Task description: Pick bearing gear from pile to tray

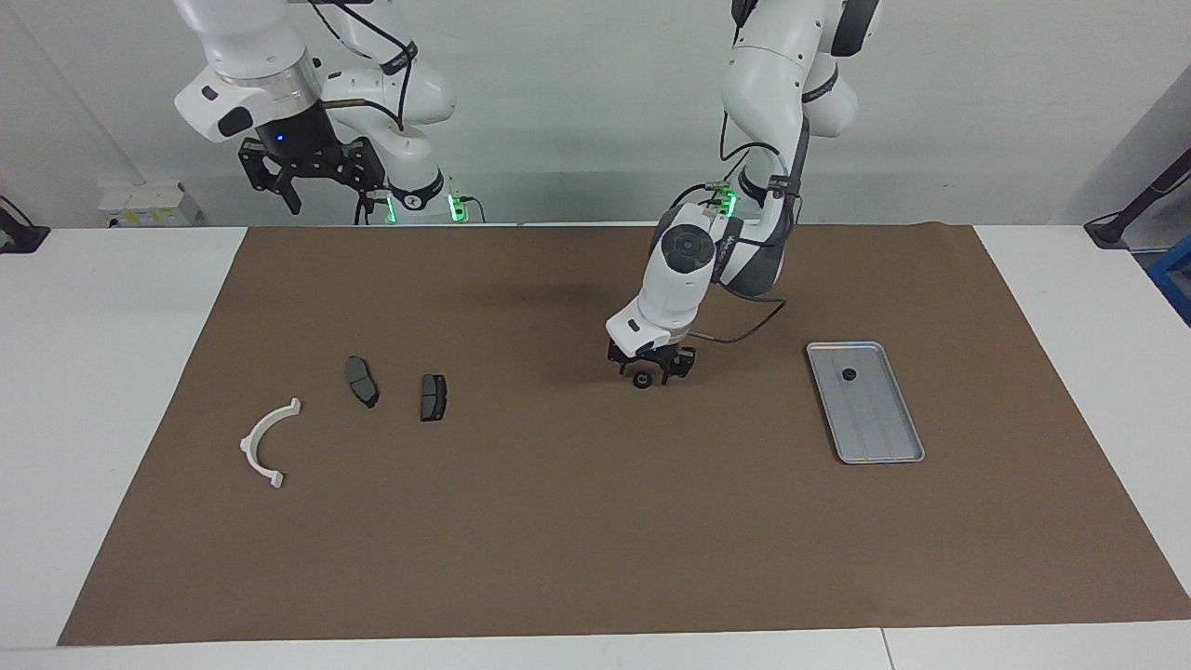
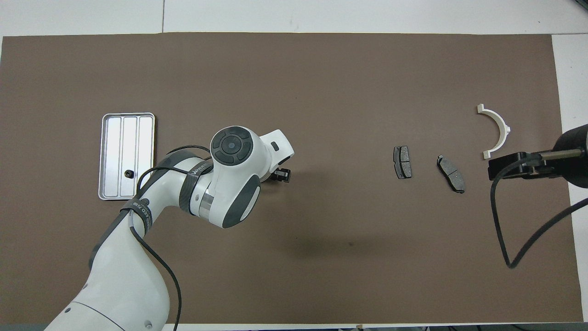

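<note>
1. The left gripper (image 1: 649, 370) hangs low over the brown mat (image 1: 595, 521) near the middle of the table, and the small black gear (image 1: 641, 381) sits at its fingertips, at about 7 o'clock from the gripper's middle in the facing view. The gear is not pinched yet: it still rests on the mat between the open fingers.
2. The tray (image 1: 884, 453) lies toward the left arm's end of the table, at about 3 o'clock from the gripper in the facing view. 1 small black piece (image 1: 849, 375) already lies in it.
3. The gear is round, so it has no long axis to align.
4. The right gripper (image 1: 312, 172) waits high with its fingers spread.
5. In the overhead view the left arm's wrist covers the gear; only the gripper's tip (image 2: 281, 174) shows.
</note>
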`<state>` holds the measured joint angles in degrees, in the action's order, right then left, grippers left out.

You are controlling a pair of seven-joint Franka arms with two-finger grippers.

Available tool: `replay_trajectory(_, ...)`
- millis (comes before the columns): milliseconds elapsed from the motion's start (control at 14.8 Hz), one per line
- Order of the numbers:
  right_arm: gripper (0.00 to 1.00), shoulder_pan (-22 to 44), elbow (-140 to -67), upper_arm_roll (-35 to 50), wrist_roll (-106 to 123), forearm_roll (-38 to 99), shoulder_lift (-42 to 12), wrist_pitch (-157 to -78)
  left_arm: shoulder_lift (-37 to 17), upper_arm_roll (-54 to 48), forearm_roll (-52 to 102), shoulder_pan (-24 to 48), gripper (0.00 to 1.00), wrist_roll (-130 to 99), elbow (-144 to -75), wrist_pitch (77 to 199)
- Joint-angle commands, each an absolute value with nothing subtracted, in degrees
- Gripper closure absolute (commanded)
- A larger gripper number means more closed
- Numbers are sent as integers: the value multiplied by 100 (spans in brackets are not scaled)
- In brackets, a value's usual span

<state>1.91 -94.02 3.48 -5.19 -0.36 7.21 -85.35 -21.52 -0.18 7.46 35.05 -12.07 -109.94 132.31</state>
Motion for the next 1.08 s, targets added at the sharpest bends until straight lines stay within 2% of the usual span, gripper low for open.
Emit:
replay_trajectory(0, 0, 211, -9431, 316, -571, 132, 694, -9016, -1942, 44, 633, 3551, 21, -1274, -11276, 13394)
replay_trajectory(202, 0, 193, -9448, 316, -536, 132, 694, -9053, -1942, 44, 633, 3568, 38, -1275, -11311, 13456)
replay_trajectory(337, 0, 202, -9448, 316, -536, 123, 694, -9053, -1951, 44, 624, 3533, 55, -1266, -11347, 13535)
replay_trajectory(472, 0, 202, -9448, 325, -536, 123, 703, -9053, -1951, 44, 633, 3542, 89, -1292, -11382, 13579)
replay_trajectory(540, 0, 202, -9448, 325, -545, 123, 703, -9053, -1951, 44, 633, 3542, 100, -1327, -11382, 13562)
replay_trajectory(742, 0, 202, -9439, 325, -554, 123, 703, -9044, -1925, 96, 633, 3463, 100, -1397, -11373, 13466)
replay_trajectory(877, 0, 202, -9396, 325, -527, 114, 694, -8957, -1566, 141, 633, 3000, 100, -1205, -11373, 13028)
replay_trajectory(1012, 0, 202, -9396, 334, -527, 114, 712, -8615, -1092, 149, 633, 2403, 100, -575, -11155, 12099)
